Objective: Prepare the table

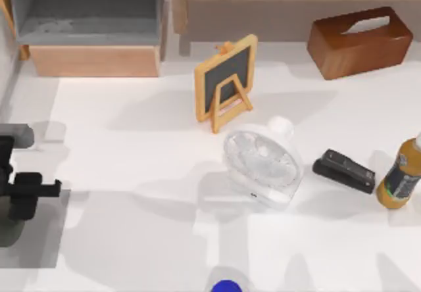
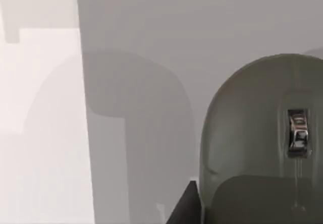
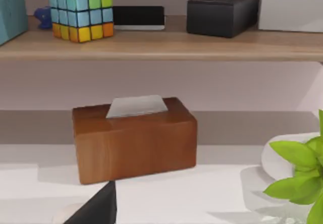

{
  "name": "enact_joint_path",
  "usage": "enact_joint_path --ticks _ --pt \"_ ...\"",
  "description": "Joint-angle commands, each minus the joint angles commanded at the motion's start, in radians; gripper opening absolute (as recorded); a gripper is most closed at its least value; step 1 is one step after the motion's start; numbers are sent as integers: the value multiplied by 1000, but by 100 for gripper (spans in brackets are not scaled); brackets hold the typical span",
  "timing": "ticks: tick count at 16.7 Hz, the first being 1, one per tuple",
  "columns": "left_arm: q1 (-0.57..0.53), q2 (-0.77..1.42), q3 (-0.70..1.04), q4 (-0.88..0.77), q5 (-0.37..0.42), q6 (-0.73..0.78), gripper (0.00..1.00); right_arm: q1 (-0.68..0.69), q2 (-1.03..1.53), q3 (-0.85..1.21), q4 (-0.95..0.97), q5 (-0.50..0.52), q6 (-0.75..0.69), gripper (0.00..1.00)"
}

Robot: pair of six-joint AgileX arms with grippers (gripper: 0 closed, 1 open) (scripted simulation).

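The white table (image 1: 131, 173) spreads across the top view. On it stand a small wood-framed chalkboard easel (image 1: 225, 81), a white round fan (image 1: 262, 164) lying near the middle, a black stapler (image 1: 343, 171) and an orange bottle with a green label (image 1: 401, 177) at the right edge. My left gripper (image 1: 51, 188) is parked at the table's left edge, above a grey mat (image 1: 39, 239). A dark corner of my right gripper (image 3: 98, 209) shows in the right wrist view, facing a brown wooden tissue box (image 3: 133, 138).
The tissue box (image 1: 360, 41) stands at the back right before a wood-and-grey shelf unit (image 1: 92, 22). The shelf holds a colour cube (image 3: 81, 14) and a black box (image 3: 222, 13). A green plant (image 3: 300, 173) is nearby. A blue object (image 1: 225, 287) sits at the front edge. A grey-green domed object (image 2: 262, 143) shows in the left wrist view.
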Motion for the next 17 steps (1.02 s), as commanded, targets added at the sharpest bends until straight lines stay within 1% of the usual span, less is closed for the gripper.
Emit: enact_joint_path --ticks 17 --pt "-3 -43 46 47 0 -1 0 0 0 0 0 0 0 100"
